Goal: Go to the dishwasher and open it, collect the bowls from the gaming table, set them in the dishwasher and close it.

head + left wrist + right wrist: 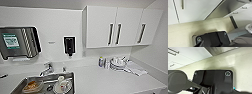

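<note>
Head view: you're facing a white counter (100, 77) in a kitchenette, with white wall cabinets (117, 26) above it on the right.
Sink: a steel sink (18, 86) sits at the lower left, with a tap (46, 70) behind it and dishes inside, among them a white cup (60, 79).
Wall: a steel paper towel dispenser (18, 42) hangs on the left, a black soap dispenser (69, 45) in the middle.
Counter right: white plates and cups (117, 62) are stacked on a cloth (136, 68), a bottle (101, 61) just beside them.
Dishwasher: in your left wrist view a slanted steel panel (228, 8) hangs above the beige floor (183, 33), beside white doors; I can't tell whether it is the dishwasher front.
Bowls: none of the bright ones to call here.
Grippers: can't tell for either one, clenched or released, from what your wrist views give.
</note>
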Controlling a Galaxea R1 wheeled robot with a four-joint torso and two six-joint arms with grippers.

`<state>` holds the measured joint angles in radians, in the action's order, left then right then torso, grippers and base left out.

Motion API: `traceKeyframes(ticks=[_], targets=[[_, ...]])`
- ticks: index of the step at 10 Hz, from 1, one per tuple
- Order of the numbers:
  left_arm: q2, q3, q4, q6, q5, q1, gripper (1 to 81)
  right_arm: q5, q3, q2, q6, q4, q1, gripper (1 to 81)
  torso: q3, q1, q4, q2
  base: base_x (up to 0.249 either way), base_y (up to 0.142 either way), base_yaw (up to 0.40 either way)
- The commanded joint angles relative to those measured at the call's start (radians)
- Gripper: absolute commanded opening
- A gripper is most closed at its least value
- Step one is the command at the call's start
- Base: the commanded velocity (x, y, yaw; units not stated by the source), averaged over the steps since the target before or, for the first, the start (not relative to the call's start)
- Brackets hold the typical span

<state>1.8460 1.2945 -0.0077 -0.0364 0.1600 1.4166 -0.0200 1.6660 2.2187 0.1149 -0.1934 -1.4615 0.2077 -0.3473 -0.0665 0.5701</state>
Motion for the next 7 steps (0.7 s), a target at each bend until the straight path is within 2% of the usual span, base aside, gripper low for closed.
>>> traceKeyframes(ticks=[1, 4, 5, 6, 7], targets=[[-0.35, -0.345, 0.129, 0.001, 0.162, -0.043, 81.1, 0.038, -0.106, -0.114, 0.032, 0.022, 0.118, 81.1, -0.002, -0.063, 0.0, 0.098, 0.0, 0.0, 0.0], [-0.457, -0.451, 0.124, 0.012, 0.145, -0.174, 81.1, 0.04, -0.111, -0.112, 0.034, 0.035, 0.155, 81.1, 0.019, -0.118, 0.0, 0.184, 0.0, 0.0, 0.0], [-0.47, -0.478, 0.12, 0.012, 0.122, -0.228, 81.1, 0.042, -0.115, -0.115, 0.034, 0.046, 0.169, 81.1, 0.058, -0.142, 0.0, 0.223, 0.0, 0.0, 0.0], [-0.474, -0.504, 0.12, 0.012, 0.084, -0.277, 81.1, 0.04, -0.12, -0.123, 0.034, 0.054, 0.175, 81.1, 0.116, -0.164, 0.0, 0.258, 0.0, 0.0, 0.0], [-0.47, -0.539, 0.129, 0.012, 0.03, -0.31, 81.1, 0.038, -0.134, -0.136, 0.034, 0.072, 0.184, 81.1, 0.122, -0.179, 0.0, 0.287, 0.0, 0.0, 0.0]])
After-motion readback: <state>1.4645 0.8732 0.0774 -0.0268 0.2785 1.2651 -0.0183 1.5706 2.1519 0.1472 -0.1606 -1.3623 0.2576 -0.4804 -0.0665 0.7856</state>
